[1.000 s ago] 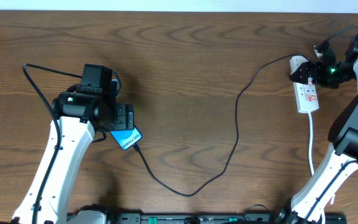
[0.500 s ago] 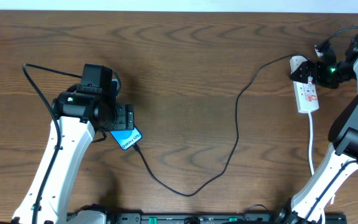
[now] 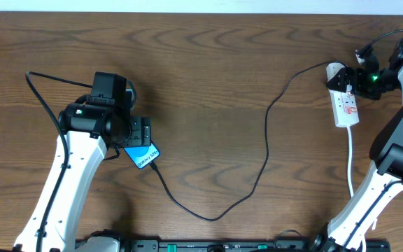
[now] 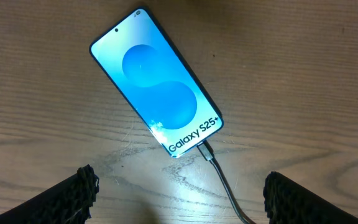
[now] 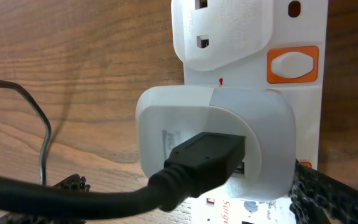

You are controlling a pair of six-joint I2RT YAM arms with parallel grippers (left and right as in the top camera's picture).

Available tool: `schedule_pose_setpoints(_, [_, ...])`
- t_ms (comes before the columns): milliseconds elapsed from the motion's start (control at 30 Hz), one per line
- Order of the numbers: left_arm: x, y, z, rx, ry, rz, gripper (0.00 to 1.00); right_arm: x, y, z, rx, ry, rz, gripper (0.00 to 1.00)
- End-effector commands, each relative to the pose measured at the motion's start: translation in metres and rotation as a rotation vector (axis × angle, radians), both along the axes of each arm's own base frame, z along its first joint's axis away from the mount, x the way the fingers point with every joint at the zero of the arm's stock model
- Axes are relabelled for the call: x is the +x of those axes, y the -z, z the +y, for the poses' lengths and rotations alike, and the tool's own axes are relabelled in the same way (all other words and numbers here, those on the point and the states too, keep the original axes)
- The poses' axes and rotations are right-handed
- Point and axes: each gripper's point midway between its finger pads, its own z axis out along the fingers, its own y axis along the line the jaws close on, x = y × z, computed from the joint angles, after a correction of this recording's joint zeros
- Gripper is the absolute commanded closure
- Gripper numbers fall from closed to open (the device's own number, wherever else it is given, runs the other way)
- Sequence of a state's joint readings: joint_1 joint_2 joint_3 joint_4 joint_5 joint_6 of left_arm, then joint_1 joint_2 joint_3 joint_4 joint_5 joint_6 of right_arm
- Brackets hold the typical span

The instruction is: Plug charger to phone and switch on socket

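The phone (image 4: 157,84) lies flat on the wooden table with its bright blue "Galaxy S25+" screen up; it also shows in the overhead view (image 3: 143,156). The charger, a thin black cable (image 3: 215,215), has its tip (image 4: 205,150) in the phone's lower end. It loops across the table to a white adapter (image 5: 213,140) in the socket (image 3: 346,105). My left gripper (image 4: 179,199) is open well above the table near the phone's cable end. My right gripper (image 5: 191,196) is open, its fingers on either side of the adapter. An orange switch (image 5: 291,65) sits beside it.
The socket's white cord (image 3: 350,164) runs toward the table's front along my right arm. A black cable (image 3: 44,105) trails behind my left arm. An empty outlet sits in the strip beyond the adapter.
My right gripper has stayed still at the socket's far end. The left arm, phone and cable have not moved.
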State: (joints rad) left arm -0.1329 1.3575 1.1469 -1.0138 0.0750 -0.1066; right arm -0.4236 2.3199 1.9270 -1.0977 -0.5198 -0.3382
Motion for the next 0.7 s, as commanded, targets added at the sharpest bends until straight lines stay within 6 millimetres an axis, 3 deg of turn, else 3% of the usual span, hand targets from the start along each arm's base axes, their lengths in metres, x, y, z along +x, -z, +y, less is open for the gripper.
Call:
schedule_pose_setpoints(0, [0.002,-0.007,0.001,0.011,0.007,-0.024,0.12,-0.002,0.003,0.027,0.114,-0.003,0.022,0.01])
schedule_pose_setpoints(400, [0.002,-0.007,0.001,0.011,0.007,-0.024,0.12,-0.001,0.012,0.050,0.116,-0.043,0.033,0.01])
schedule_pose_setpoints(667, [0.002,-0.007,0.001,0.011,0.007,-0.024,0.12,-0.003,0.017,0.052,0.121,-0.032,0.045,0.01])
